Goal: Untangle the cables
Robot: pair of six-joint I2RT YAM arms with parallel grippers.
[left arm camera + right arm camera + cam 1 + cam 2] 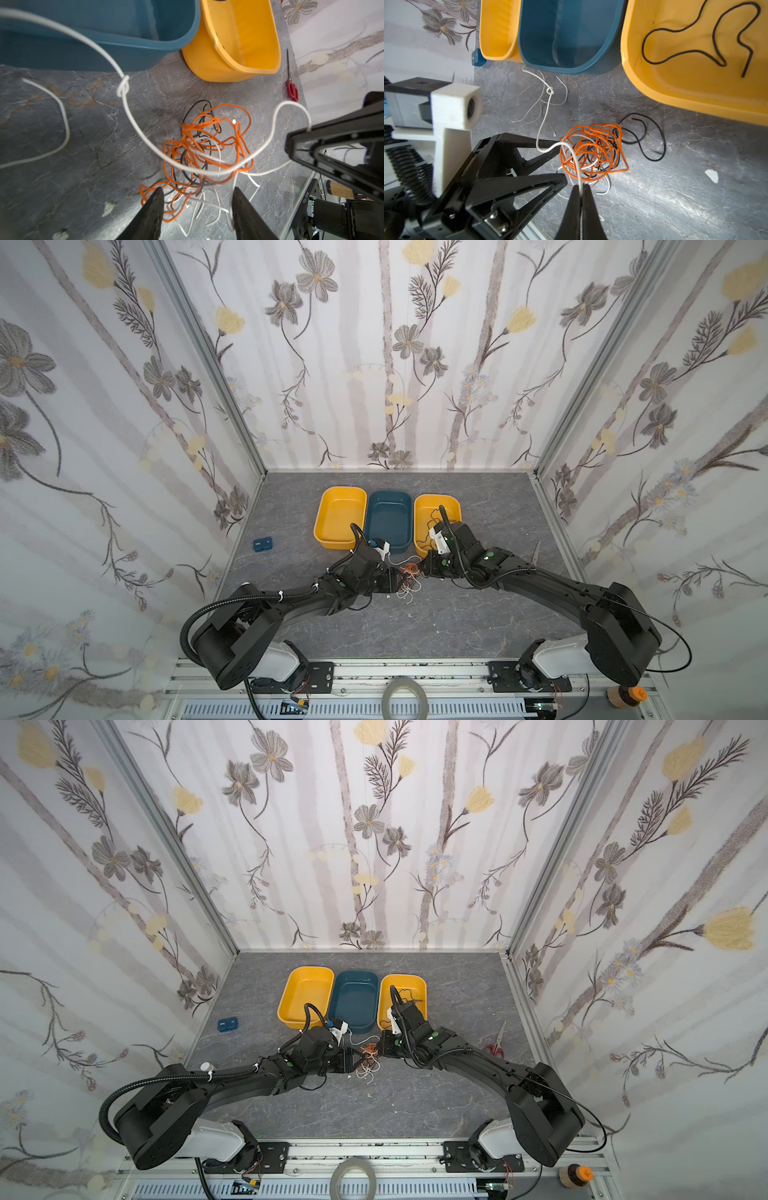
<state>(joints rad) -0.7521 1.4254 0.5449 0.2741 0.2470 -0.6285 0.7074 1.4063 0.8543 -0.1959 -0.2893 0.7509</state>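
Note:
The cables (187, 143) lie as a tangle of orange, black and white wires on the grey table, seen in both top views (409, 572) (370, 1054). My left gripper (197, 192) is open, its fingers straddling the near edge of the tangle (591, 149). My right gripper (581, 187) is shut on a white cable that rises out of the tangle. That white cable carries a knot (123, 87) and trails toward the blue tray. One black cable (695, 52) lies alone in the right yellow tray.
Three trays stand in a row behind the tangle: yellow (332, 506), blue (388, 497) and yellow (453, 506). Red-handled scissors (496, 1042) lie by the right wall. A small blue box (262, 545) sits at the left, a tape roll (405, 697) on the front rail.

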